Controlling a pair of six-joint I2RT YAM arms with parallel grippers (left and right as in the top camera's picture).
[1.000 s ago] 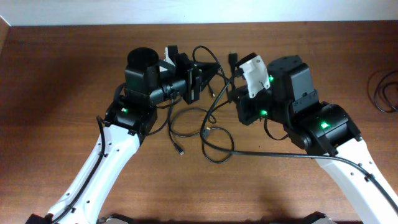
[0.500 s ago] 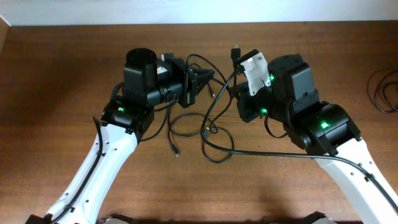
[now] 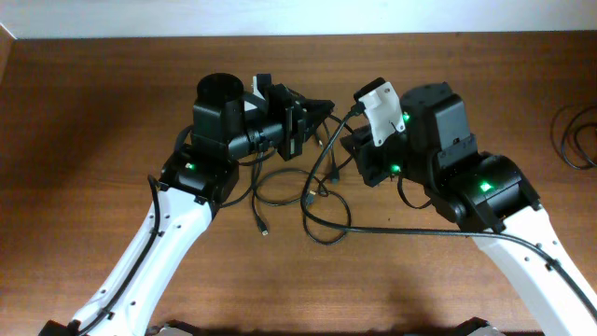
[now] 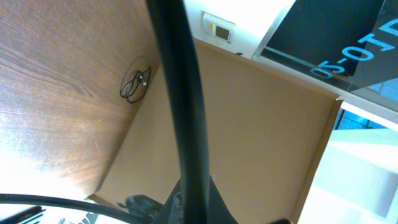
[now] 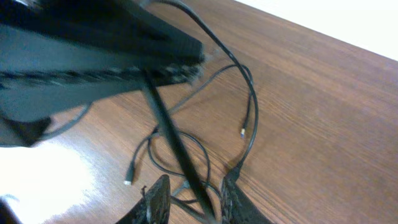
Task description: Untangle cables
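Thin black cables (image 3: pixel 312 201) lie in loose loops on the wooden table between my two arms, one small plug (image 3: pixel 264 227) resting at the front. My left gripper (image 3: pixel 322 107) is lifted above them and shut on a cable; in the left wrist view that cable (image 4: pixel 180 93) rises straight out of the closed jaws (image 4: pixel 199 208). My right gripper (image 3: pixel 353 147) faces it closely. The right wrist view shows this gripper (image 5: pixel 198 202) open, its fingers (image 5: pixel 157 198) apart, with a taut cable (image 5: pixel 177 146) running through the gap without being pinched.
A separate coil of black cable (image 3: pixel 574 135) lies at the table's far right edge, also visible as a small coil (image 4: pixel 134 84) in the left wrist view. The table's back edge meets a pale wall (image 3: pixel 298 17).
My right gripper's jaws have parted, letting go of the cable; the plug end that stuck up behind it has dropped. My left gripper has hardly moved, still clamped.
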